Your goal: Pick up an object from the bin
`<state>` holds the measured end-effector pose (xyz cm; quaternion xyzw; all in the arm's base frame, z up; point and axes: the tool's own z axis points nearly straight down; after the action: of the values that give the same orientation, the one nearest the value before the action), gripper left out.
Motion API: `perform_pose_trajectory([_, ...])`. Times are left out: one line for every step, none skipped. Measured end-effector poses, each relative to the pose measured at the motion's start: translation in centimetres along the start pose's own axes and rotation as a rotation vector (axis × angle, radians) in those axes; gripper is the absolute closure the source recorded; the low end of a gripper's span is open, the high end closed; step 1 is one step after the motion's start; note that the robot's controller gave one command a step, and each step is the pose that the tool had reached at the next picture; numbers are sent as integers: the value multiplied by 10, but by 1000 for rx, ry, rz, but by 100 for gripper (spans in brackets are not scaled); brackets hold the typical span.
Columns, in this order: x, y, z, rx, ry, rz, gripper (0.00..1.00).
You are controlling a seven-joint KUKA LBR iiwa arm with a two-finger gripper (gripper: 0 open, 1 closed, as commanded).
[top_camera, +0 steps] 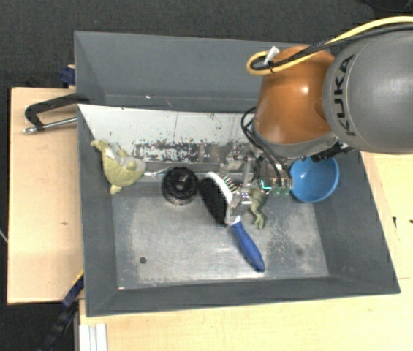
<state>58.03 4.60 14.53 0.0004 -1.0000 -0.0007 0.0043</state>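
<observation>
My gripper (248, 212) hangs below the orange cover in the middle right of the bin. It stands open, and its fingertips (259, 216) are low, just right of a brush. The brush (217, 196) has a white head with black bristles and a blue handle (248, 246) that runs towards the front right. The gripper is next to where the head meets the handle, and nothing shows between its fingers. A blue cup (316, 180) lies close behind the gripper on the right, partly hidden by the arm.
A black round thing (180, 184) lies left of the brush. A yellow-green soft toy (120, 168) sits at the back left corner. The arm and its orange cover hide the bin's back right part.
</observation>
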Motion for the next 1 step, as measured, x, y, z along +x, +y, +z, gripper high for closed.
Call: perform_pose_trajectory([17,-28,47,0,-17,76,0])
